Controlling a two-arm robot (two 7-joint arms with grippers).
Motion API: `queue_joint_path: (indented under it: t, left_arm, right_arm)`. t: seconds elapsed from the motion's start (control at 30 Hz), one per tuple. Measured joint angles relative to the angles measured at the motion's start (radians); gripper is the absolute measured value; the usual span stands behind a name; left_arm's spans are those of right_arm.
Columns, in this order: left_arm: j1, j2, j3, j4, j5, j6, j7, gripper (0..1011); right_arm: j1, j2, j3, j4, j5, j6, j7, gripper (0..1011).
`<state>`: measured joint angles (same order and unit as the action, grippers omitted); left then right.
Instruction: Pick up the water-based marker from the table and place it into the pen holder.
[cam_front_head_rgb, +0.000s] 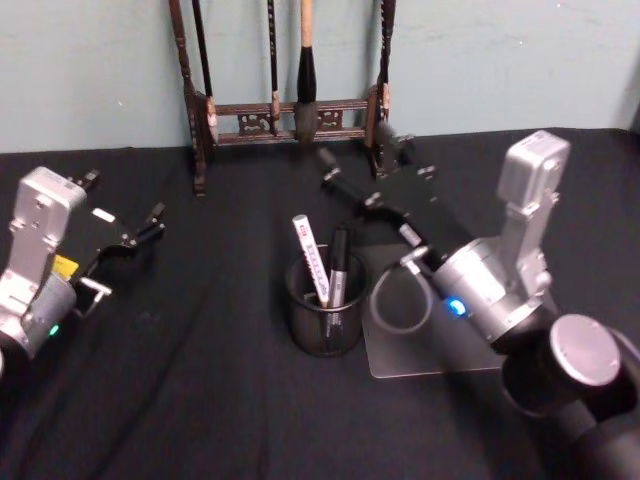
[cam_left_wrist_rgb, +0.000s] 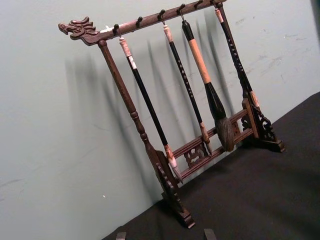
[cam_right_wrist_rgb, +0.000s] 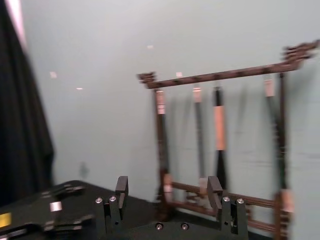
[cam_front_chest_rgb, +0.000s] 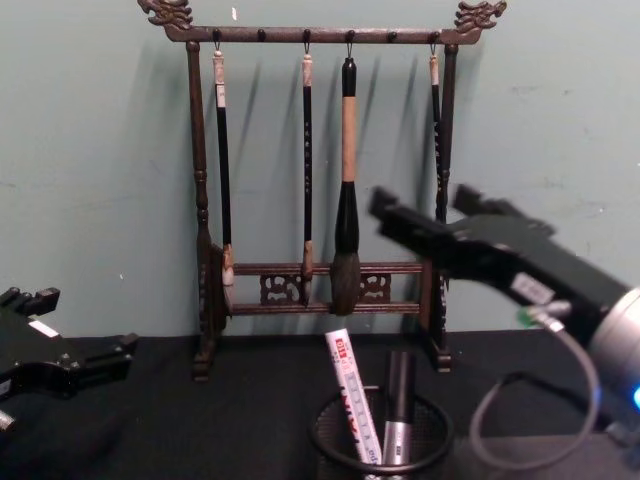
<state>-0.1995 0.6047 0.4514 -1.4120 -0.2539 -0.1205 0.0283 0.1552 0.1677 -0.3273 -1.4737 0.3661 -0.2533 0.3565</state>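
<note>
Head view shows the water-based marker, white with red print, standing tilted inside the pen holder, the black wire-mesh cup, beside a dark marker with a silver barrel. Both lean against the cup's rim with their caps up.

Behind and above the cup the right gripper hangs over the black tabletop, its jaws spread wide and holding nothing; the marker sits below and in front of those jaws, well apart from them. Right wrist view shows the same two fingers parted with empty air between, pointing toward the wooden brush rack.

Off to the side, the left gripper rests low near the table with its jaws parted and empty, aimed toward the rack's dragon-headed crossbar. A grey pad lies just beside the cup, under the right arm. Four brushes hang from the rack.
</note>
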Motion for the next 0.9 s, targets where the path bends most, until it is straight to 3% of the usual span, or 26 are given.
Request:
queue_joint_path:
  t: [0.2,0.3,0.37,0.7,0.9]
  left_arm:
    - [0.000,0.000,0.000,0.000,0.000,0.000,0.000,1001]
    - [0.000,0.000,0.000,0.000,0.000,0.000,0.000,1001]
    - [0.000,0.000,0.000,0.000,0.000,0.000,0.000,1001]
    - [0.000,0.000,0.000,0.000,0.000,0.000,0.000,1001]
    - [0.000,0.000,0.000,0.000,0.000,0.000,0.000,1001]
  right_arm:
    - [0.006,0.017,0.054,0.002,-0.041,0.025,-0.068,1002]
    - [0.007,0.029,0.082,0.013,-0.075,0.039,-0.102,1002]
    - [0.007,0.047,0.100,0.031,-0.124,0.061,-0.139,1002]
    - [0.002,0.085,0.112,0.089,-0.270,0.141,-0.213,1002]
    - [0.004,0.083,0.106,0.126,-0.318,0.151,-0.226,1002]
